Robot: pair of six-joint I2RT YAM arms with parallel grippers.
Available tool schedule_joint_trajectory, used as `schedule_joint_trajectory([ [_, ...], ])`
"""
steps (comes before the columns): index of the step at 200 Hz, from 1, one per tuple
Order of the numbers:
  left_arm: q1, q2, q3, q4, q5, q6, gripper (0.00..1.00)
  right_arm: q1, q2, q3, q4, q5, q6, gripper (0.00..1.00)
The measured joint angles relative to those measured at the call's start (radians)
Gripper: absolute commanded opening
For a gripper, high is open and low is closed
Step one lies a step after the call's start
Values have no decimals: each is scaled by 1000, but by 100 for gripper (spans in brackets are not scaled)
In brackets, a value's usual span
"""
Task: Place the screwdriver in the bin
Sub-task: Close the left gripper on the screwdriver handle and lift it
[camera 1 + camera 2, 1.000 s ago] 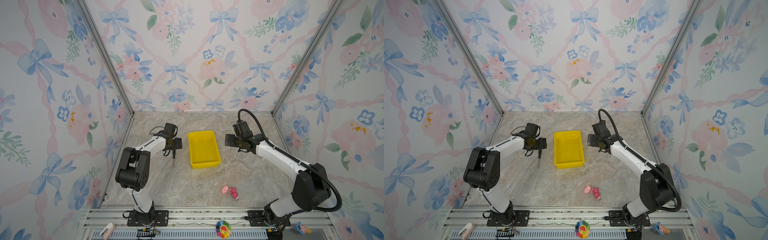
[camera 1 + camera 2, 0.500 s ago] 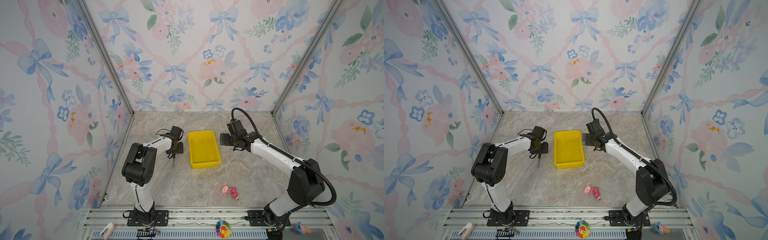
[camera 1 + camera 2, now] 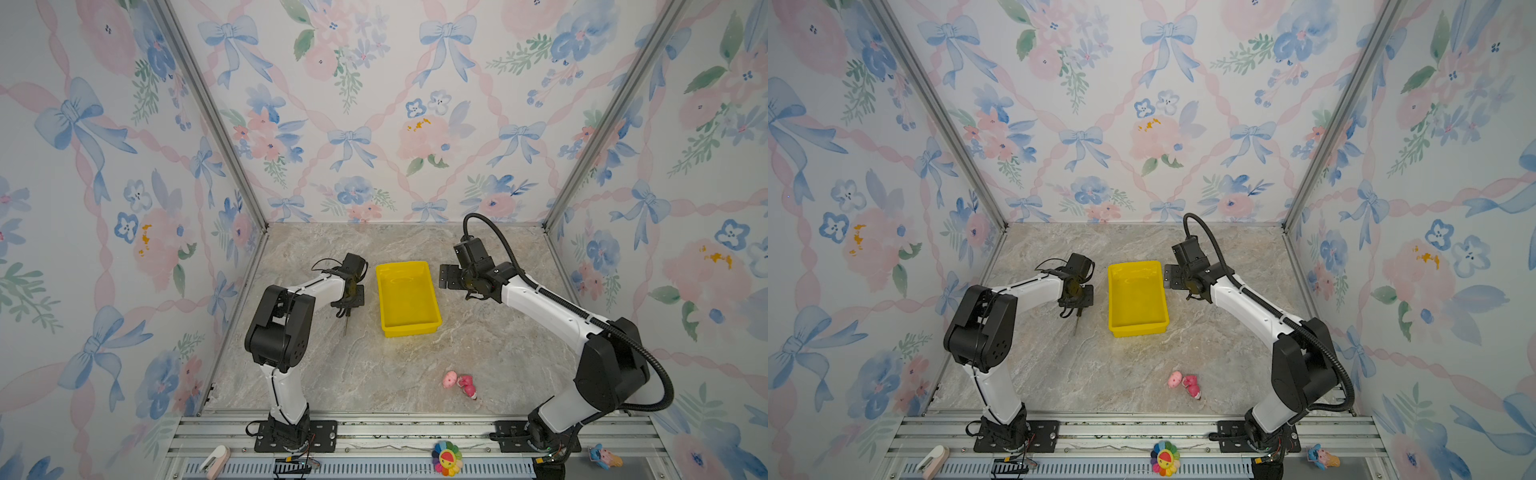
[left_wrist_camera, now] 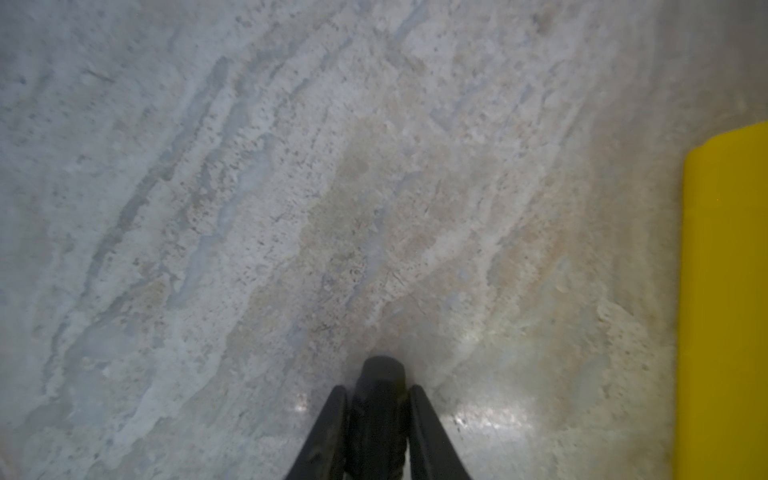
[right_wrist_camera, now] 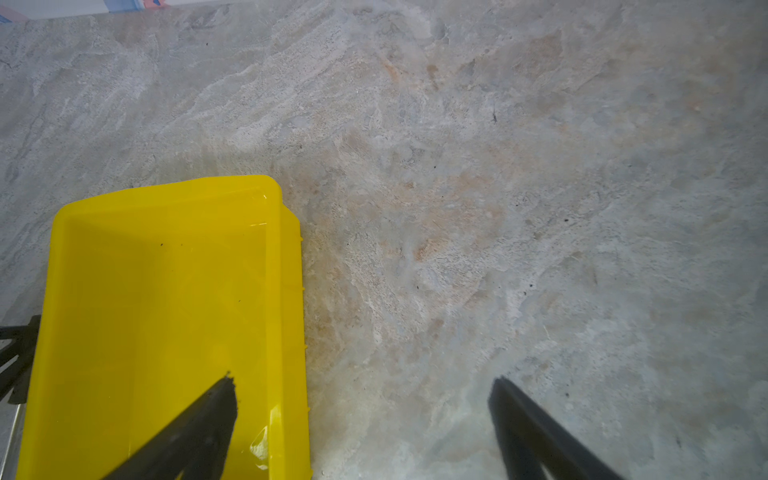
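Note:
The screwdriver (image 3: 345, 326) lies on the marble table left of the bin (image 3: 409, 330); its thin shaft points toward the front in both top views (image 3: 1076, 326). My left gripper (image 3: 348, 306) is shut on its black handle (image 4: 380, 374), both fingers pressed against the handle's sides low over the table. The yellow bin (image 3: 1138, 330) is empty. My right gripper (image 5: 361, 382) hangs open at the bin's far right side (image 3: 451, 277): one finger (image 5: 208, 415) is over the bin's inside, the other over bare table beyond the bin's wall (image 5: 286, 291).
A pink toy (image 3: 459, 381) lies on the table at the front right. On the front rail sit a flower toy (image 3: 446, 457), a white object (image 3: 214, 457) and a small figurine (image 3: 604, 455). Patterned walls close in the left, back and right.
My left gripper has come down over the screwdriver and closed on its handle. My right gripper has swung left and farther back, up to the bin's right wall.

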Motion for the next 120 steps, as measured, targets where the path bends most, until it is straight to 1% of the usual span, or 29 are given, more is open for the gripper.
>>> schedule_joint_trajectory([
  [19,-5,0,-2,2,-12,-2,15,1,0,1,0,0,0,97],
  [45,-7,-3,-5,4,-18,-1,9,0,0,8,-1,0,-1,97],
  [69,-9,-5,-5,4,-20,-1,0,1,0,18,0,0,-1,97],
  [120,-11,-42,-5,-34,0,-1,0,1,0,26,-1,1,0,97],
])
